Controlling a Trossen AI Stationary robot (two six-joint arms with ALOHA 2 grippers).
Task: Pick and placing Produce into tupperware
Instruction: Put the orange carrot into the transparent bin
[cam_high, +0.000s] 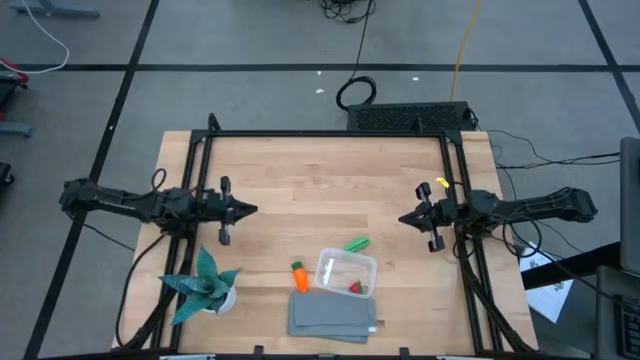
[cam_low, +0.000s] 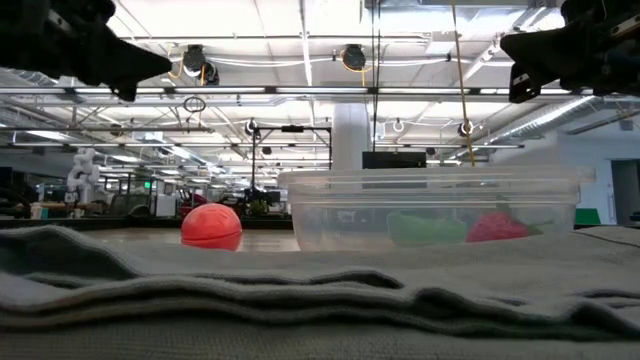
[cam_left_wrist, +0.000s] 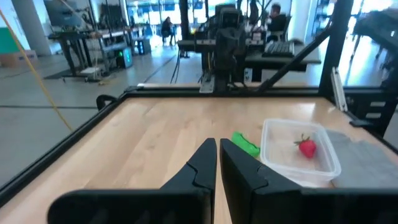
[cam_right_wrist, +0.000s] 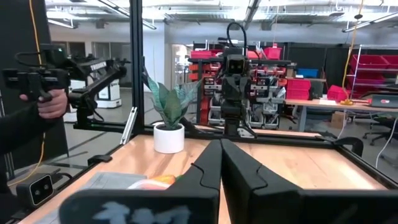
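The clear tupperware (cam_high: 346, 272) stands on the table near its near edge, with the red berry (cam_high: 355, 288) lying inside it; the berry also shows in the left wrist view (cam_left_wrist: 306, 147). The green pod (cam_high: 356, 243) lies on the wood just beyond the tupperware. The orange carrot (cam_high: 299, 276) lies on the wood to its left. My left gripper (cam_high: 252, 210) is shut and empty at the left, raised above the table. My right gripper (cam_high: 403, 219) is shut and empty at the right, also raised.
A teal plant in a white pot (cam_high: 207, 285) stands at the near left. A grey folded cloth (cam_high: 333, 317) lies at the near edge, touching the tupperware's near side. A black frame (cam_high: 325, 134) borders the table. A person's hand (cam_right_wrist: 46, 102) holds a device beyond the table.
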